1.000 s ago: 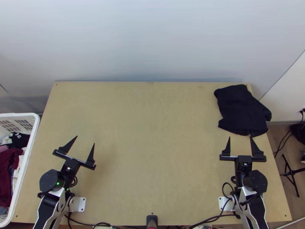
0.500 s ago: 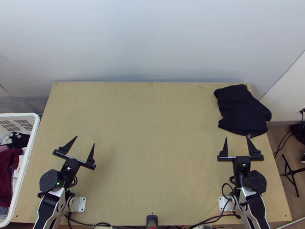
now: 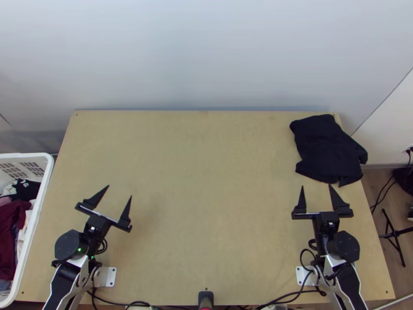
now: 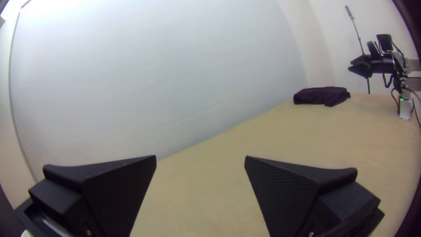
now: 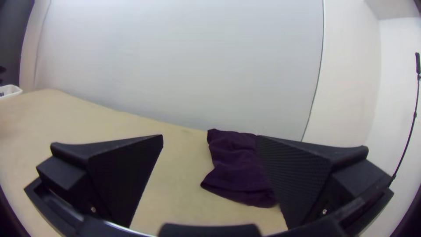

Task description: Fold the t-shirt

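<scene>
The rumpled black cloth t-shirt on the pale wooden tabletop seems not neatly folded; all jaws are spread, empty.

Bright glare, dark fisheye corners

The top view's left edge cut off the white laundry basket, where overlapping garments hid one another. Its bottom edge cropped the left arm and right arm. In the right wrist view, the right gripper hid part of the dark t-shirt.
</scene>
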Controlling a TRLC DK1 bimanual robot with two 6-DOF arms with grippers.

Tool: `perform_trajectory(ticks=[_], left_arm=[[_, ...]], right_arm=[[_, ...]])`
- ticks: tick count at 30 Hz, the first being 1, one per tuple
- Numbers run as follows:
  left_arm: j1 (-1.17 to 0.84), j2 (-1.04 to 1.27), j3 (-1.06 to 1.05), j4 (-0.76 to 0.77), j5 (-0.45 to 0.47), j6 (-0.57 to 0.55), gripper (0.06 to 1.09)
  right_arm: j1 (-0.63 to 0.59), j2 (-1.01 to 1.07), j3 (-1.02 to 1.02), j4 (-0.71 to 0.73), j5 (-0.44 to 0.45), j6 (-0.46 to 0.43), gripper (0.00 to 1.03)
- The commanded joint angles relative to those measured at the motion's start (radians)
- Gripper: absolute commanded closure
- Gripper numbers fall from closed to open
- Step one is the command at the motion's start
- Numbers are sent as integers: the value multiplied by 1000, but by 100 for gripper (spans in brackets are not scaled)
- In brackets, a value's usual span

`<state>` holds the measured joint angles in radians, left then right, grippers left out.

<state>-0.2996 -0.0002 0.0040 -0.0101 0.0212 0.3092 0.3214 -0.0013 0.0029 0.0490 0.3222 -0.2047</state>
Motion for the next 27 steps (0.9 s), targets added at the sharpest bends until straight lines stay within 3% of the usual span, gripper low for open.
perform_trajectory(ticks=[1,3,6,7,8,13,16,19,20,22,27], left_arm=[[-62,-1,1,13,-6,99,10],[-62,-1,11,47,-9,116,10],[-15,8,54,101,-24,126,10],[14,52,82,121,-23,122,10],[42,126,126,122,-14,116,10],[327,503,438,88,33,87,10],[623,632,630,-64,177,62,11],[985,799,772,-280,419,159,11],[1085,861,795,-321,460,225,11],[1228,990,846,-404,473,400,11],[1515,1341,996,-370,513,492,11]], right_arm=[[42,-2,0,11,0,73,8],[-13,0,17,3,0,87,16],[-24,9,58,-17,-2,62,15],[-24,41,83,-8,-2,57,9],[-25,103,118,15,-2,51,4],[-116,485,408,23,-9,37,4],[-119,673,651,-178,-8,53,4],[-116,808,902,-425,-8,114,4],[-120,853,988,-509,-8,137,4],[-117,940,1152,-658,-8,165,4],[-94,1144,1459,-957,-5,214,4]])
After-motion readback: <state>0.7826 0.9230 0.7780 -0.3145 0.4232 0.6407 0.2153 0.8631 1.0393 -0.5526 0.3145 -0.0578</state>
